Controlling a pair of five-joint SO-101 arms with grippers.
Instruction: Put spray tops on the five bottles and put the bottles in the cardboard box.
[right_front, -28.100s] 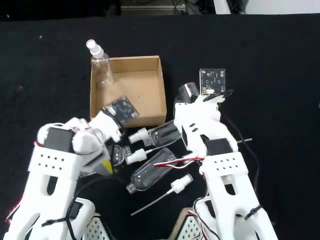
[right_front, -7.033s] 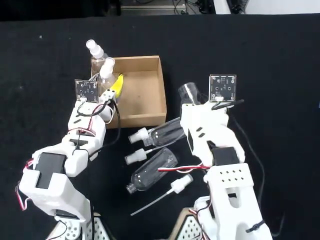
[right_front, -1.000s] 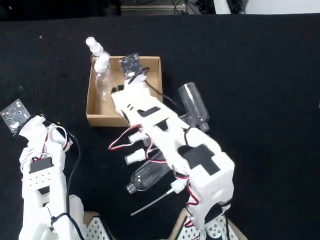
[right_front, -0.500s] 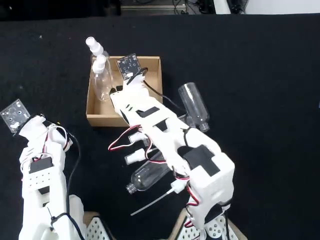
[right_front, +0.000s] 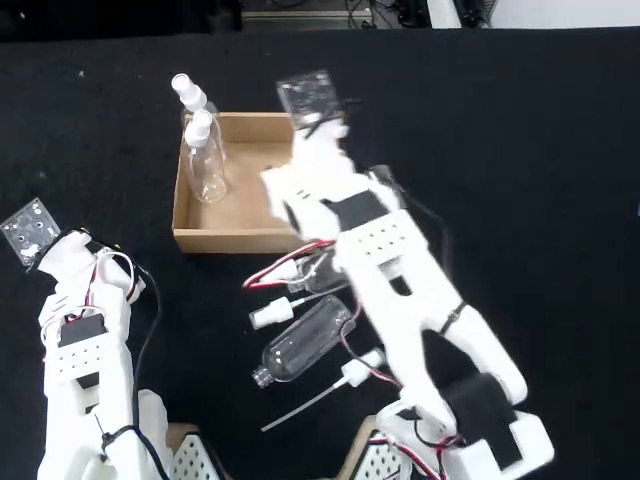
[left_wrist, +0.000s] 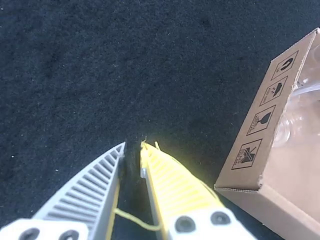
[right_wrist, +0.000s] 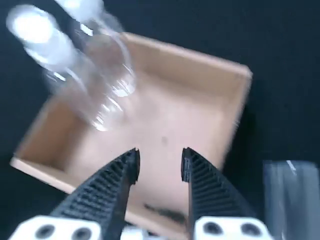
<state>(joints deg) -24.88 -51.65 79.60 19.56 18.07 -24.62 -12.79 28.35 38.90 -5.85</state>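
The cardboard box (right_front: 250, 240) holds two clear bottles with white spray tops (right_front: 200, 150), upright in its far left corner. My right arm (right_front: 340, 210) stretches over the box. In the right wrist view my right gripper (right_wrist: 159, 155) hangs open and empty above the box floor (right_wrist: 170, 115), apart from the two bottles (right_wrist: 107, 70). A bare bottle (right_front: 300, 342) lies on the table near the arm bases. A capped bottle (right_front: 322, 270) lies partly under the right arm. Left of the box (left_wrist: 255, 145), my left gripper (left_wrist: 133, 146) is shut over the black cloth.
A loose spray top (right_front: 270, 315) and another with a long tube (right_front: 350, 375) lie beside the lying bottles. A further clear bottle (right_wrist: 290, 190) lies just outside the box. The left arm (right_front: 80, 300) sits at the near left. Black cloth covers the table.
My right arm has swung left over the box. The left arm has moved left, away from the box.
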